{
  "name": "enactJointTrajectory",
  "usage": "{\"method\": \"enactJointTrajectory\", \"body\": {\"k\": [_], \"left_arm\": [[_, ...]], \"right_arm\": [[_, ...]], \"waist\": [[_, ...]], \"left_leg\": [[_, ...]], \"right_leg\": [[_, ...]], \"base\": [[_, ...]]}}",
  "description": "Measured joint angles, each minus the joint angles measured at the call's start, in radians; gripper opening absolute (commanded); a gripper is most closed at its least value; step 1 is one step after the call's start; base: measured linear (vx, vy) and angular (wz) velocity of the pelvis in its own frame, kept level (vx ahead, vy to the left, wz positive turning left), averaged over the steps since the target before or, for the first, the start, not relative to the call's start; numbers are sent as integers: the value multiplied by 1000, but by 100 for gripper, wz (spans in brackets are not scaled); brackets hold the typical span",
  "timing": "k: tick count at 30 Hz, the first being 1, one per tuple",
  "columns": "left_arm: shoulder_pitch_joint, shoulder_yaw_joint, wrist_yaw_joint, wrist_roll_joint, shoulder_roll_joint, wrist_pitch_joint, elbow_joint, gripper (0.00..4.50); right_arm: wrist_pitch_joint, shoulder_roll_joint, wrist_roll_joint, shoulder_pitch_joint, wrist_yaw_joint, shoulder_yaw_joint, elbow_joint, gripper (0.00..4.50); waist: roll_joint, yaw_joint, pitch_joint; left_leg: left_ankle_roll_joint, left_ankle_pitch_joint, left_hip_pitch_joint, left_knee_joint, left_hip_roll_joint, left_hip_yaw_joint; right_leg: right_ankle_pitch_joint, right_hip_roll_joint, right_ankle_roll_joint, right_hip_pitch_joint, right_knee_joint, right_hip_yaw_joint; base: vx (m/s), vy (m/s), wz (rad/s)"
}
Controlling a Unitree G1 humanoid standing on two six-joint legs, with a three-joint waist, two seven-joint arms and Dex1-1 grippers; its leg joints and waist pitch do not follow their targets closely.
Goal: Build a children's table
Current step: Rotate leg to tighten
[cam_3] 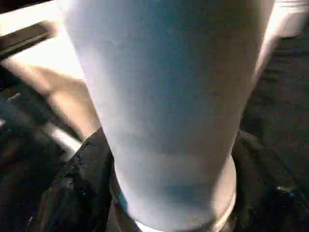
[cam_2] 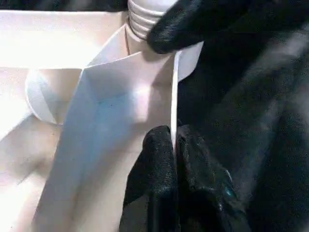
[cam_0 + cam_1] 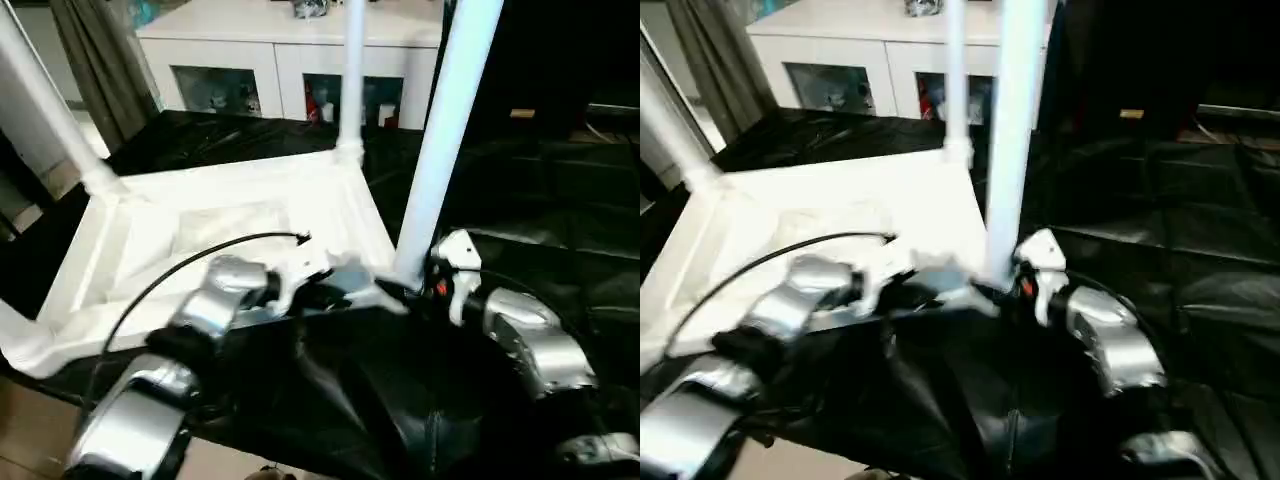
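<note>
The white tabletop [image 3: 200, 220] lies upside down on a black cloth. A leg [image 3: 445, 140] stands in its near right corner socket, and its ribbed end [image 2: 142, 14] shows in the left wrist view. My left gripper [image 3: 335, 292] is shut on the tabletop's thin rim [image 2: 173, 96] just beside that corner. My right gripper [image 3: 410, 285] is closed around the base of this leg [image 1: 164, 96], a black finger [image 1: 79, 188] on each side. Three more legs stand upright, one at each of the other corners [image 3: 45, 110].
The black cloth [image 3: 520, 200] lies in folds to the right and in front. A white cabinet [image 3: 280, 70] with glass-fronted shelves stands behind, and a grey curtain [image 3: 100, 60] hangs at the back left. A black cable [image 3: 180, 265] arches over my left forearm.
</note>
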Motion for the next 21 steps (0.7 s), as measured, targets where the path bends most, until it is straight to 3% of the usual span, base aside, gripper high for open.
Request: {"method": "enactJointTrajectory", "body": {"k": [5,8,9,10,15,21], "left_arm": [[-58,17,165,14,-88,39,86,0],[-66,25,178,15,-96,35,107,0],[-66,25,178,15,-96,32,109,0],[-67,25,178,15,-96,29,111,0],[-60,25,135,15,-75,2,109,0],[-10,24,-54,-5,18,-48,46,0]], "right_arm": [[-23,93,-46,-73,-275,-42,106,276],[-42,101,-61,-88,-290,-44,133,276],[-43,101,-62,-88,-290,-45,134,345],[-44,101,-62,-88,-290,-45,134,345],[-33,75,-47,-71,-178,-44,107,358],[-7,-35,21,-7,111,7,5,358]], "waist": [[2,-12,-1],[7,-13,-5],[8,-13,-5],[8,-13,-5],[8,-15,-5],[10,-14,-5]], "left_leg": [[0,0,2,0,-1,0],[0,0,2,0,-1,0],[0,0,2,0,-1,0],[0,0,2,0,-1,-1],[0,0,1,0,-1,-1],[1,0,-2,-2,1,-1]], "right_leg": [[0,-1,0,3,-2,0],[0,-1,0,3,-3,0],[0,-1,0,3,-3,0],[0,-1,0,3,-3,0],[1,-1,0,3,-3,0],[-1,1,2,-1,-3,-2]], "base": [[0,0,0],[0,0,0],[0,0,0],[0,0,0],[0,0,0],[0,0,0]]}}
